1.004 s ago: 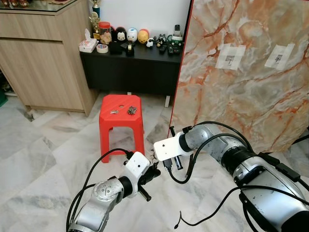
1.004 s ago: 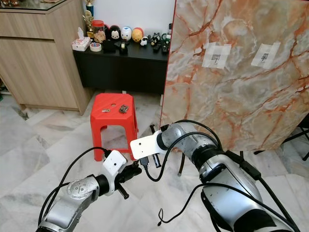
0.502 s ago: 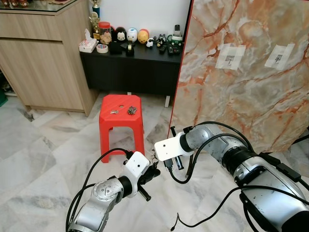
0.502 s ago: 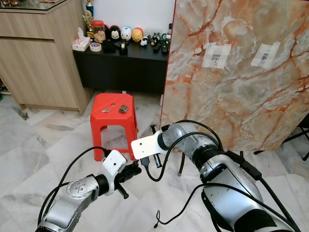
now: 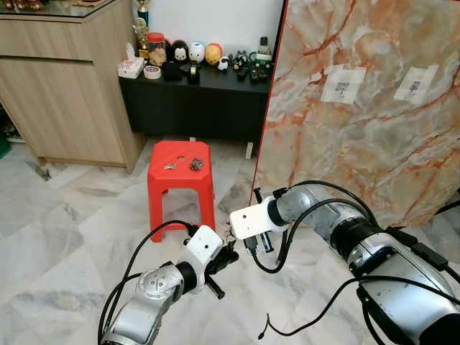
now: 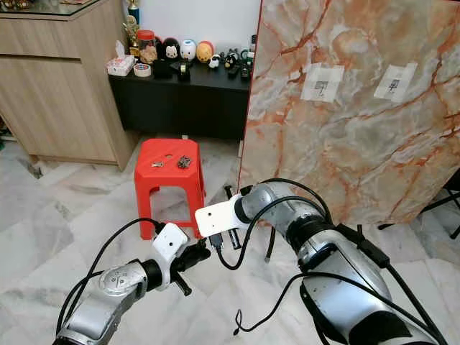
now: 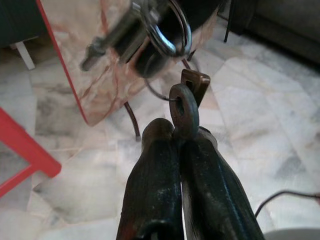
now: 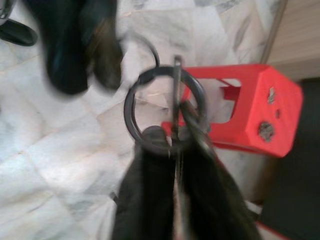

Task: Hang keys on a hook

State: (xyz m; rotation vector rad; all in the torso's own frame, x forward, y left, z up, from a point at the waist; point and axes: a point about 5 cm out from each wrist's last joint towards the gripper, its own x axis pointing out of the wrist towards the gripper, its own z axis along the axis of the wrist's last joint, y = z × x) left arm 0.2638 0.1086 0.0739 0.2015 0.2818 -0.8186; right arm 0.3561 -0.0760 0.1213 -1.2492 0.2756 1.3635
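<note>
My left gripper (image 7: 180,135) is shut on a dark bronze key (image 7: 184,107) whose round head sticks up past the fingertips, a small tag behind it. My right gripper (image 8: 172,135) is shut on a dark metal key ring (image 8: 128,107). The two grippers meet low over the floor, left gripper (image 5: 230,255) just below and left of the right gripper (image 5: 260,243). The ring (image 7: 172,35) hangs blurred a little beyond the key's head. On the marble panel (image 5: 359,144) sit two white taped patches with hooks (image 5: 343,83) (image 5: 415,80).
A red plastic stool (image 5: 181,176) stands ahead on the left, with a bunch of keys (image 5: 195,164) and a small key (image 5: 169,167) on top. Behind it are a black shelf (image 5: 194,93) of figurines and a wooden cabinet (image 5: 65,79). Loose black cable (image 5: 267,320) hangs above the floor.
</note>
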